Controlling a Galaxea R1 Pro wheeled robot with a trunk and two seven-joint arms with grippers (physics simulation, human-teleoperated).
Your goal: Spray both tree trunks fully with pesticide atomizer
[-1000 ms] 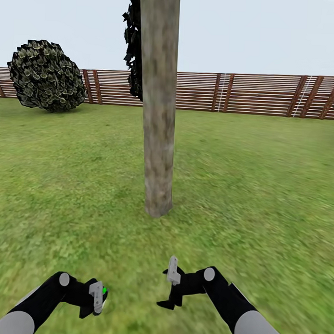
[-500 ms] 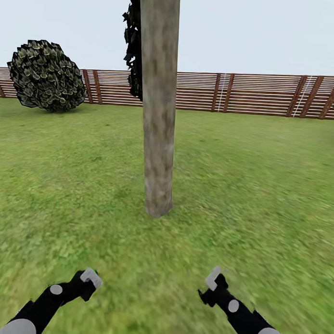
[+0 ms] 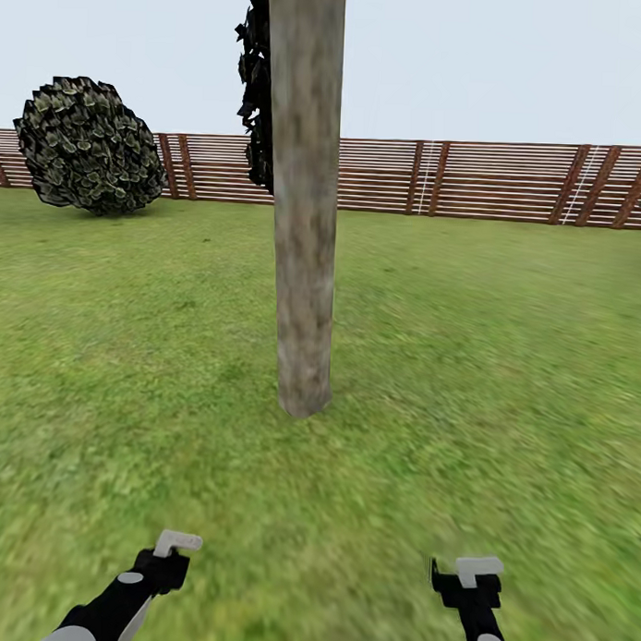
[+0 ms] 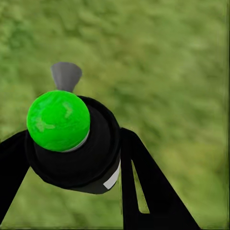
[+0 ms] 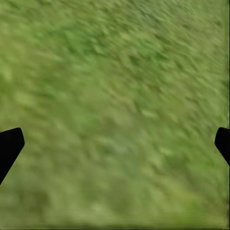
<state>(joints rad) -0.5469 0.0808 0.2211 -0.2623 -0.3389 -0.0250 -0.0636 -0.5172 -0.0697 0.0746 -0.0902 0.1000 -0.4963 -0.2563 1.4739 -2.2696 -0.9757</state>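
Left tool (image 4: pixel 72 148) pinches the pesticide atomizer (image 4: pixel 60 122) (green cap, grey nozzle) low over the grass (image 3: pixel 125 351). Tree trunk (image 3: pixel 305 228) stands ahead, centre. Right tool (image 5: pixel 115 139) is spread, empty. Best to raise the nozzle and aim squarely at the trunk before spraying.

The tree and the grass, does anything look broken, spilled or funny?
Nothing stands out. The tree trunk stands straight on the grass, and the fence looks whole. The left gripper holds the green-topped atomizer; no spray cloud is visible. The right gripper is open over grass.
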